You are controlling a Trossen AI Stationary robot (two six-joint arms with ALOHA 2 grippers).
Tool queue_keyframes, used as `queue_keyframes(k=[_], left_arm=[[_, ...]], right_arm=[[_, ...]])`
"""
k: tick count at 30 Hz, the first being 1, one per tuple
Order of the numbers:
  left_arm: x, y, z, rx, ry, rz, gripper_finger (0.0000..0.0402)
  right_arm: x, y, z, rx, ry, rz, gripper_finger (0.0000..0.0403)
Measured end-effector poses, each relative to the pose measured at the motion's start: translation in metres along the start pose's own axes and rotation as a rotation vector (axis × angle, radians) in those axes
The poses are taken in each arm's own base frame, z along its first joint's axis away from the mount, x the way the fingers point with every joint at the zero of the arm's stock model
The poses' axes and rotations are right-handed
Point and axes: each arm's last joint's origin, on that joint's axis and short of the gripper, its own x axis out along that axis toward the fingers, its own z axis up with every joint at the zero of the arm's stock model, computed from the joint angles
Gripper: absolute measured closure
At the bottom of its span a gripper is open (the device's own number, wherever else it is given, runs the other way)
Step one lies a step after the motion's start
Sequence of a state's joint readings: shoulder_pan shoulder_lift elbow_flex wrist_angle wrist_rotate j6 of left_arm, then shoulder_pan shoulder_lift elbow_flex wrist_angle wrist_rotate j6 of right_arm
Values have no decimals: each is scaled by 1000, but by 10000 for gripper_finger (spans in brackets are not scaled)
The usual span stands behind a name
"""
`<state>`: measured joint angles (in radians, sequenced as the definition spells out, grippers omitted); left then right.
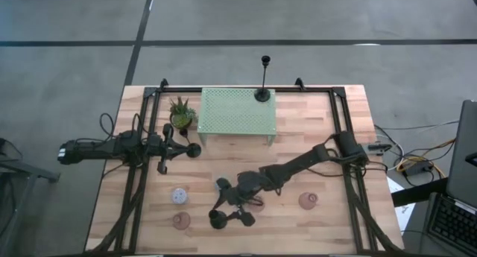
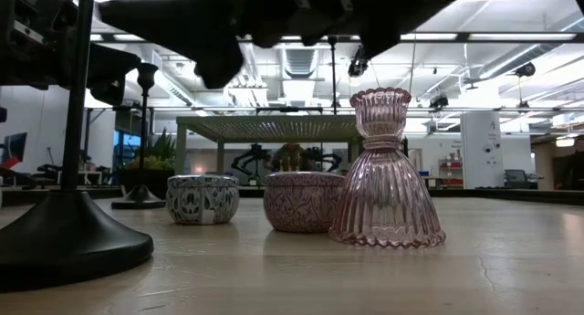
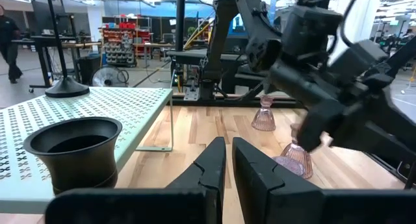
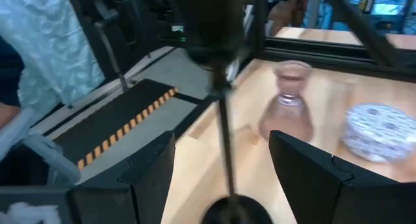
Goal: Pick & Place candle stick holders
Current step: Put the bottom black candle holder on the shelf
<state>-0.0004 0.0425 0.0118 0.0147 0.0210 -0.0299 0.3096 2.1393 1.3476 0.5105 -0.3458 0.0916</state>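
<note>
The right gripper (image 1: 227,210), jaws apart, straddled a slim black metal candlestick (image 4: 224,120) at the bench's (image 1: 328,153) six o'clock edge. The left gripper (image 3: 227,162) waited at nine o'clock, jaws together.

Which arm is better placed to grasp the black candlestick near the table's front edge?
Right. The right gripper is open, with the black candlestick standing between its fingers. The left gripper is shut beside the potted plant, farther away.

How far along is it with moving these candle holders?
Early, it seems. Done: one black candlestick stands on the green shelf. In hand: the right gripper is open around a second candlestick. Left: a pink holder, another pink holder and a pale blue holder sit on the table. The left gripper waits beside the shelf.
</note>
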Motion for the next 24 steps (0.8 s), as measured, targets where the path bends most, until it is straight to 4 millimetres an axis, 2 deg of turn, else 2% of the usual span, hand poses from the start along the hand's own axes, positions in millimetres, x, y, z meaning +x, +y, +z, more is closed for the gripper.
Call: queue_keyframes(k=[5,15,24], left_arm=[[0,0,0,0,0,0,367],[0,0,0,0,-1,0,367],[0,0,0,0,-1,0,367]], right_arm=[[10,8,1,-32,-1,22,169],[3,9,20,-72,-53,-16,200],[3,8,20,-87,-52,-17,276]])
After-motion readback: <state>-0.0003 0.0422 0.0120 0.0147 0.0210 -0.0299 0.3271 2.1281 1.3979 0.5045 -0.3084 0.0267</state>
